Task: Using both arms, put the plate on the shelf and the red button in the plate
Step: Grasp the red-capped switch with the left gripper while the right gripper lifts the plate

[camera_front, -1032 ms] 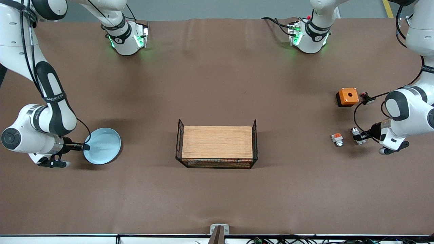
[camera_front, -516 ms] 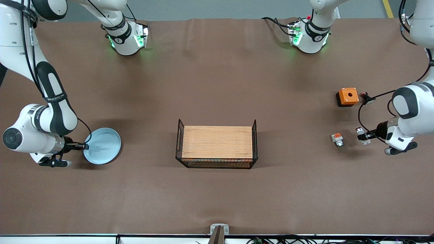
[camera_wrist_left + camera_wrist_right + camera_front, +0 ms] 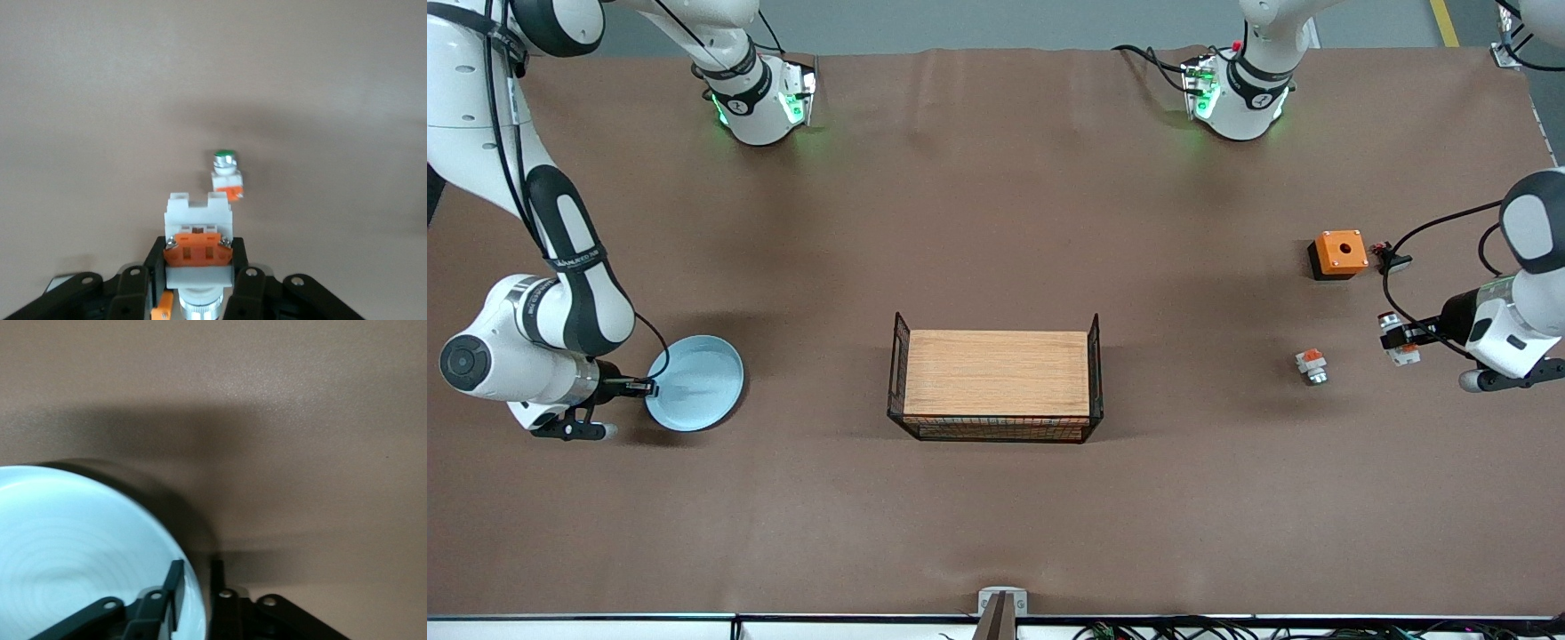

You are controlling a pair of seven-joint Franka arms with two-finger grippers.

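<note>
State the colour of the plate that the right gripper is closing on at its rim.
Pale light blue; the plate shows best in the front view.

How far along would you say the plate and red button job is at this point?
Only the left grasp looks done: the right gripper is still closing on the plate at its rim, and the left gripper holds the red button off the table. Carrying and placing both remain; the wooden tray holds neither.

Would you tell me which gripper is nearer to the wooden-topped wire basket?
Right. The right gripper is closing on the plate rim toward the right arm's end; the left gripper, holding the red button, sits farther from the basket.
</note>
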